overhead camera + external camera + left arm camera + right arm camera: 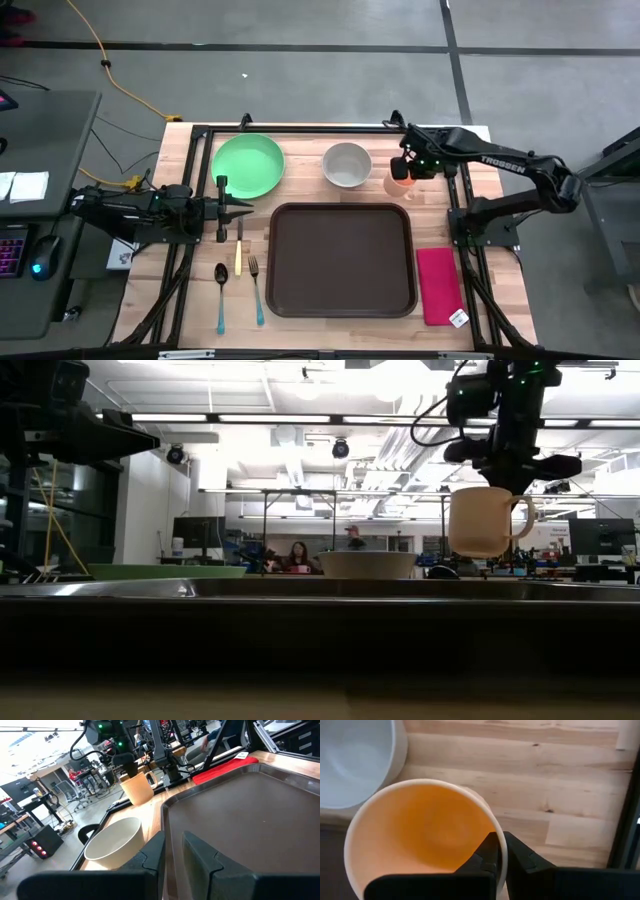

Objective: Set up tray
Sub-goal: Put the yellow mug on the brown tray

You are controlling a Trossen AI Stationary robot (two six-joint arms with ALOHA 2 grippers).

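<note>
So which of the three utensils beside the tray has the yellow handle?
The knife, the middle one; the spoon and fork beside it have blue handles.

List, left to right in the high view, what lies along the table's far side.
Green plate → white bowl → mug, held up off the table by the right gripper.

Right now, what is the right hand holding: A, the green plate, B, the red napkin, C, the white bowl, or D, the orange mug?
D: the right hand is shut on the rim of the orange mug, and the low view shows that mug hanging clear above the table, while the white bowl sits apart beside it.
</note>
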